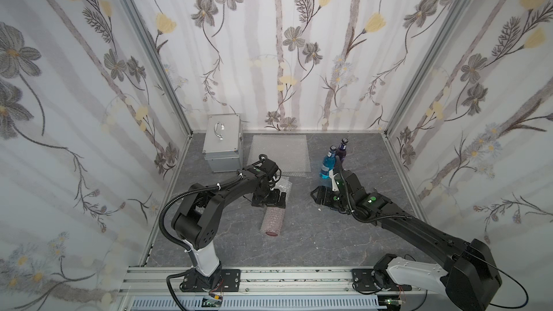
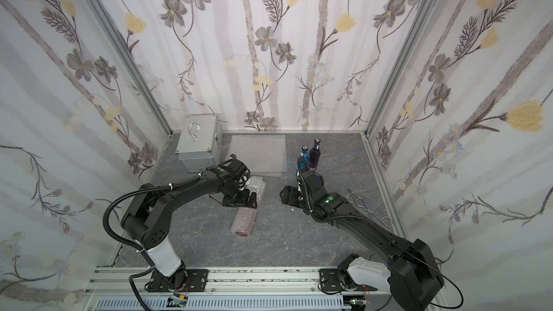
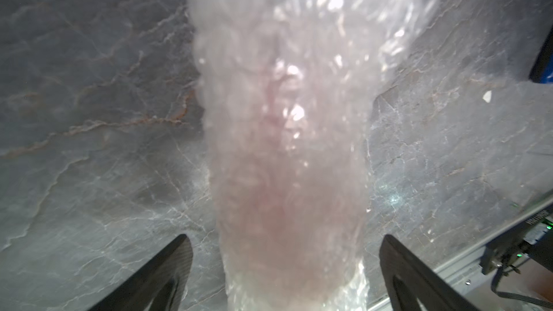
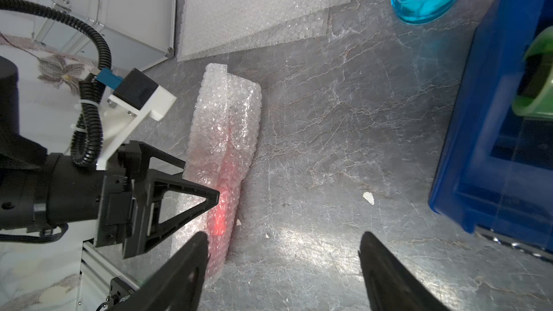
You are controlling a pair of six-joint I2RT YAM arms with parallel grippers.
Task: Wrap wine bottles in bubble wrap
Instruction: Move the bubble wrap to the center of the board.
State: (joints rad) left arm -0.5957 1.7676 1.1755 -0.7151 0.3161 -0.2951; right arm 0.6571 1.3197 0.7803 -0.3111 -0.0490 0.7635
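A small clear glass bottle of red liquid (image 1: pixel 270 232), rolled in clear bubble wrap (image 1: pixel 273 218), is laid on the grey marbled desk (image 1: pixel 314 240) just below the middle of both top views. Its long axis is run nearly up the frame, with the base toward the lower edge and the neck end tilted slightly right. The left end effector (image 3: pixel 284 236) is spread wide astride the roll, with gaps left on both sides. The right end effector (image 4: pixel 282 234) is held apart over bare desk, with nothing gripped.

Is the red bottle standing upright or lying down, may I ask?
Lying down: the red bottle, rolled in bubble wrap, rests lengthwise on the table.
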